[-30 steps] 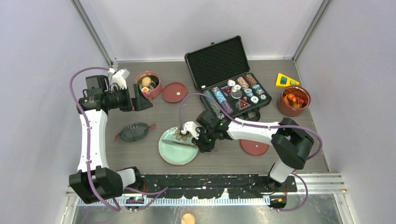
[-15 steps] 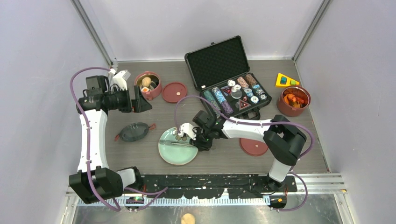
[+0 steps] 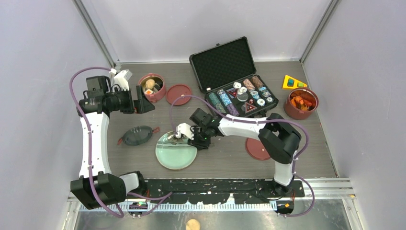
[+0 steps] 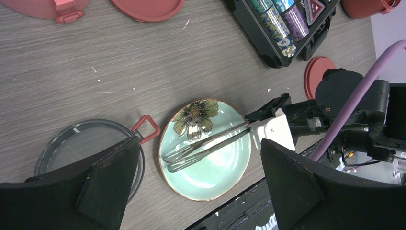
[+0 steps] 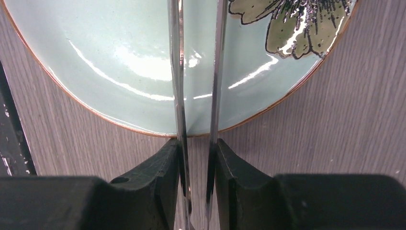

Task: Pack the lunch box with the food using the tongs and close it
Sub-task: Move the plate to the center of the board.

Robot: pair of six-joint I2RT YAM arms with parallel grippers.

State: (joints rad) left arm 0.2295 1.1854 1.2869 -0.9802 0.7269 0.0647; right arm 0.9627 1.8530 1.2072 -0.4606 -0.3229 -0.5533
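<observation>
Silver tongs (image 5: 175, 72) pinched by the right gripper (image 5: 197, 147), lying over the green plate (image 5: 95, 62).
Both fingers press the outsides of the two arms near the joined end; best to squeeze lightly so the tips can spring apart, and lift level. Left gripper (image 3: 145, 99) hangs fully spread beside the lunch box (image 3: 152, 87).

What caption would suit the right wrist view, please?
Right gripper grips the silver tongs at the rim of the pale green plate.

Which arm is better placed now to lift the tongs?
Right. The right gripper clasps both arms of the tongs at the plate edge; the left gripper hangs open beside a lunch box tier.
</observation>
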